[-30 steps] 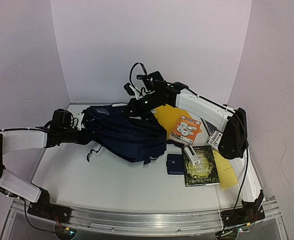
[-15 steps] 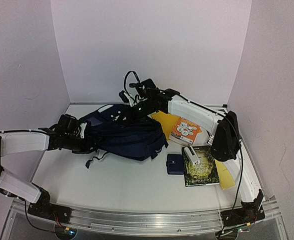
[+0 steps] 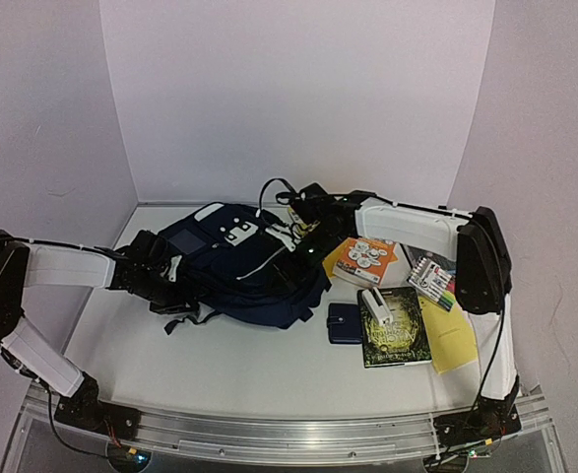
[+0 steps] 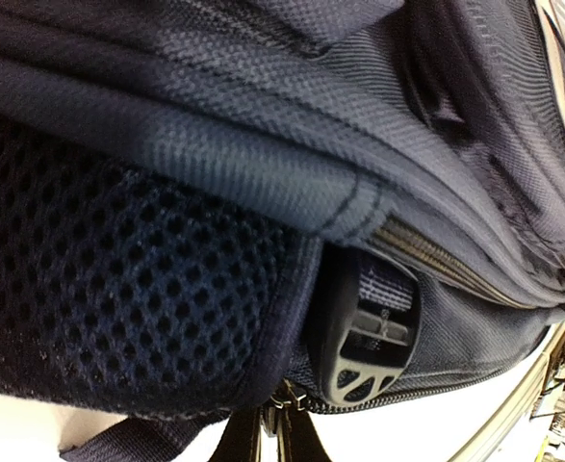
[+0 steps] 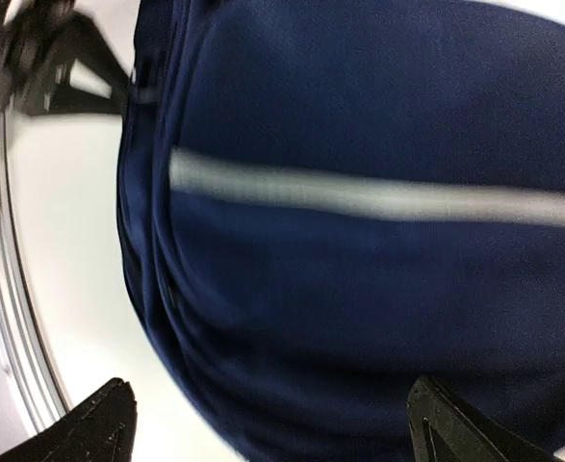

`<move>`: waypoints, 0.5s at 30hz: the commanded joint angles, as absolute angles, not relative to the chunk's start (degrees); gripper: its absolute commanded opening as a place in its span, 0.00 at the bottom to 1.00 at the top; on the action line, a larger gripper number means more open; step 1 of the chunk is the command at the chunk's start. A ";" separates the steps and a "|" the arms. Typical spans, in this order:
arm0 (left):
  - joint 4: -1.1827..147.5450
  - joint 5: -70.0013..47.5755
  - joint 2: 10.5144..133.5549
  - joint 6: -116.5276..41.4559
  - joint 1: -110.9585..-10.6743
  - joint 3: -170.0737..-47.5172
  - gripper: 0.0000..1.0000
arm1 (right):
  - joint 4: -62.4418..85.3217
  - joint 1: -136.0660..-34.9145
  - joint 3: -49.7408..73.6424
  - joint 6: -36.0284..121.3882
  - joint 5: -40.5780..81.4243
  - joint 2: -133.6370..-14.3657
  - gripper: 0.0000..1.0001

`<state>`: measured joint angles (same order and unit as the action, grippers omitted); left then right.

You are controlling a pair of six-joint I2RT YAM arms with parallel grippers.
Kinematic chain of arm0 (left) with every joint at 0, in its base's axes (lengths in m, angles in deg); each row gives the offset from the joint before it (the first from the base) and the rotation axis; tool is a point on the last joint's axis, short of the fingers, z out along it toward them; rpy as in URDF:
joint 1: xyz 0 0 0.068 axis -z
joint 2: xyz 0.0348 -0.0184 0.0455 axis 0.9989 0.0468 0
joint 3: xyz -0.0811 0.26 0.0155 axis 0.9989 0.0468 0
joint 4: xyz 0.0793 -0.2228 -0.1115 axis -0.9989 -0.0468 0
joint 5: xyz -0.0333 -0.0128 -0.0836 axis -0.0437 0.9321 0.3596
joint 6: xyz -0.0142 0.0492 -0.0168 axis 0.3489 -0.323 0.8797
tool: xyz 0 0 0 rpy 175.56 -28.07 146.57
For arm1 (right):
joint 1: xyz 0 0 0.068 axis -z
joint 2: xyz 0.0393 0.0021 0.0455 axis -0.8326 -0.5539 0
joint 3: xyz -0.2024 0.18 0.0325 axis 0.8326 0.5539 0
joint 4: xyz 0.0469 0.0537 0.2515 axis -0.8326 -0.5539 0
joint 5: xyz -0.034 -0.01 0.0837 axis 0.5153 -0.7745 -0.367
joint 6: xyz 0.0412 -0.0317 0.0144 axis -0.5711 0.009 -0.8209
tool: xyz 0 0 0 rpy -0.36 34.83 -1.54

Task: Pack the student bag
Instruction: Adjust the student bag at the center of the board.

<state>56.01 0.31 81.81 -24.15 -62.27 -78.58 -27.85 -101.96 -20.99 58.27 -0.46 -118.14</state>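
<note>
Since the large navy-blue white-striped fabric student bag [image 3: 244, 266] lies slumped mid-worktop [image 3: 229, 355], with the left hand [image 3: 165, 281] pressed together at its left edge and the right hand [image 3: 293, 236] spread wide over its right side, best to find the zip [image 4: 426, 255] and keep the fabric taut before loading.

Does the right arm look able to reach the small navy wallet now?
Probably yes: the wallet lies uncovered beside the book, and the right tool, over the student bag, is open and empty.
</note>
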 commanded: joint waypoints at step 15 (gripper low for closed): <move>57.09 5.52 82.20 -24.43 -62.38 -82.08 0.03 | -28.97 -104.08 -13.61 71.33 6.09 -120.12 0.73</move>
<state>54.91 1.92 84.69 -24.68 -62.63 -80.77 -30.30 -102.39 -12.60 72.58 4.34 -117.06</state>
